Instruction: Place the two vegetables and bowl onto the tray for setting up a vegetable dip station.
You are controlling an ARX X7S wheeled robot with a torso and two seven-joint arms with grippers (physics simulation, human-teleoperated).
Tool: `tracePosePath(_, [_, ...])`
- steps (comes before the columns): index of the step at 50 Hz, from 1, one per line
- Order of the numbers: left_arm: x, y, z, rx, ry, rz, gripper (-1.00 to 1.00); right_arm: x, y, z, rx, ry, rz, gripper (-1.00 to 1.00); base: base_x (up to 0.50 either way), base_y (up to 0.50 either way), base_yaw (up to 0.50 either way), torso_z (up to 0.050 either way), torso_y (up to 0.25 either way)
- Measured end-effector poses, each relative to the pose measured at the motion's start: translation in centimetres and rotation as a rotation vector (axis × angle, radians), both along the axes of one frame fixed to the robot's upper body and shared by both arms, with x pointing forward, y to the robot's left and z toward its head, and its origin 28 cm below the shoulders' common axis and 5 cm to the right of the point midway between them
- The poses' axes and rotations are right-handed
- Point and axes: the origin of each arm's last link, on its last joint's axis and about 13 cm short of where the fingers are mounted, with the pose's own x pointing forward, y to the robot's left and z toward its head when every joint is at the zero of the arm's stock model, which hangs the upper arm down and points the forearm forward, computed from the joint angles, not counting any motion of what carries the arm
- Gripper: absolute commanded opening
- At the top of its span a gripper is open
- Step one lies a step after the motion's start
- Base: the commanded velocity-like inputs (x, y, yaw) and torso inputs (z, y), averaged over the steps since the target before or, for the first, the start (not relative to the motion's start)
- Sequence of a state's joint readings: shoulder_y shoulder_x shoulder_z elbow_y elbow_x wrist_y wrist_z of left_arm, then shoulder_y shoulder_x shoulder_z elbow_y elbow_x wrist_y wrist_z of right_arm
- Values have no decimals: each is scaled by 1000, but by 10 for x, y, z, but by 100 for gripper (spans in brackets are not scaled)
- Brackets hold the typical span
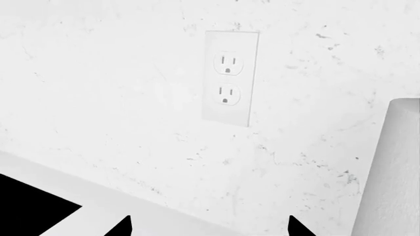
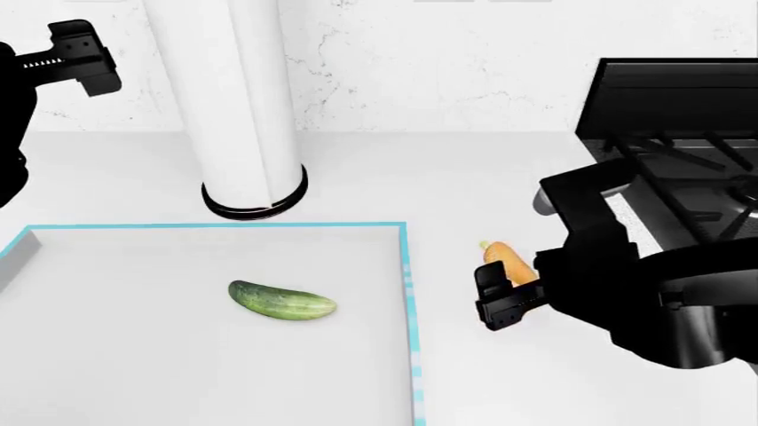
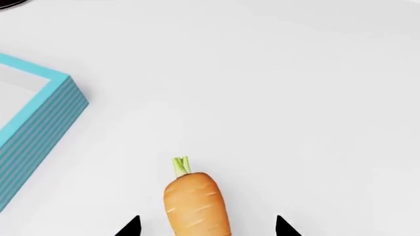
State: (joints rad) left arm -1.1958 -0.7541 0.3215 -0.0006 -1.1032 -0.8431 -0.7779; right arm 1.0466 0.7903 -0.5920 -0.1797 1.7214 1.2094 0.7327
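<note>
The carrot [image 3: 195,202] lies on the bare white surface [image 2: 474,177], outside the tray [image 2: 407,293] and just beside its right rim, green top toward the far wall; the right pincer [image 3: 204,227] stands directly over the root end, its two dark fingertips [image 3: 129,227] spread wide to either side of the carrot with open surface visible between each tip and the orange skin; the pincer is open and has hold of nothing; in the head view the carrot [image 2: 506,258] is partly covered by the right arm's black housing.

The cucumber [image 2: 282,300] lies inside the tray, on the white floor, roughly midway between the far rim and the near edge of the view, nearer the right rim than the left.

A tall white cylinder [image 2: 243,106] with a black base stands on the surface just beyond the tray's far rim; a black stove [image 2: 675,115] occupies the right end of the surface.

The left pincer [image 1: 208,227] is raised well clear of the tray, facing the wall and a double outlet [image 1: 228,78]; its fingertips stand apart, open, gripping nothing.
</note>
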Motion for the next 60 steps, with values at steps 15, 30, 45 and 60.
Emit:
tracePosePath(15, [0, 0, 0, -1, 0, 1, 100, 0, 3, -2, 15, 4, 29, -100, 0, 0, 0, 0, 0])
tracePosePath(30, [0, 0, 0, -2, 0, 0, 100, -2, 4, 0, -16, -33, 21, -100, 0, 0, 0, 0, 0])
tracePosePath(45, [0, 0, -1, -3, 2, 2, 100, -27, 13, 54, 1, -271, 45, -100, 0, 0, 0, 0, 0])
tracePosePath(60, [-1, 1, -1, -3, 2, 4, 100, -58, 46, 85, -25, -390, 251, -100, 0, 0, 0, 0, 0])
